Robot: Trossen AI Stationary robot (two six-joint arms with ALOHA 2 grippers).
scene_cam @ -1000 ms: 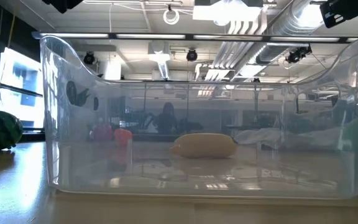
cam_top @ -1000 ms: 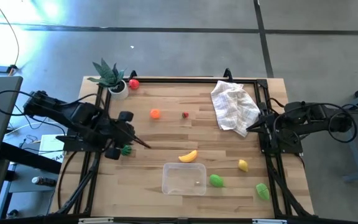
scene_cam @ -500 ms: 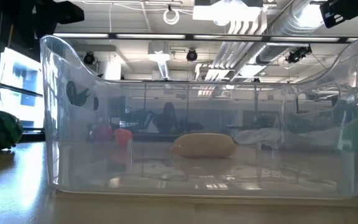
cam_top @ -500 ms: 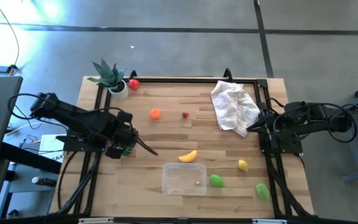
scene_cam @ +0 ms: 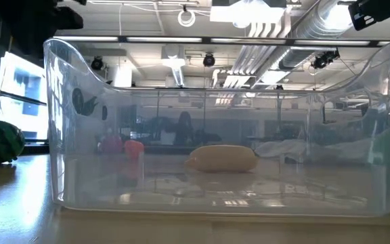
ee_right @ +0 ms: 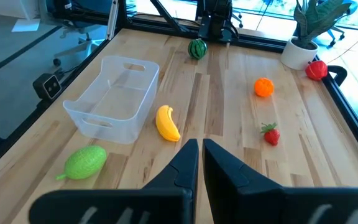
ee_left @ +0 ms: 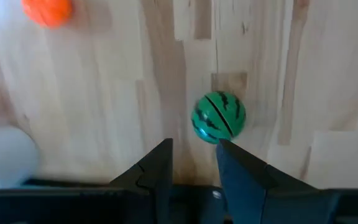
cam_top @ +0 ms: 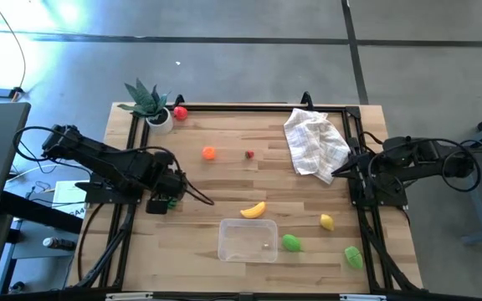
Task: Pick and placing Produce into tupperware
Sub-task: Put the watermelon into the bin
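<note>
- The left gripper (ee_left: 193, 163) sits at the left-centre of the high view, aimed down at a small green striped watermelon (ee_left: 219, 117). Its fingers are only narrowly parted and hold nothing; the toy lies just past the tips, probably so the gap lines up with it for a grasp.
- The right gripper (ee_right: 201, 155) waits at the right edge of the table, fingers closed together and empty, clear of the work.
- The clear tupperware (cam_top: 248, 240) stands at lower centre of the high view. It looks empty, though its clear walls make that hard to confirm.
- The banana (cam_top: 253, 210) lies just above the tupperware, and a green fruit (cam_top: 291, 242) just to its right, both in easy reach.
- No writing or brand is readable on the toys or the tupperware.
</note>
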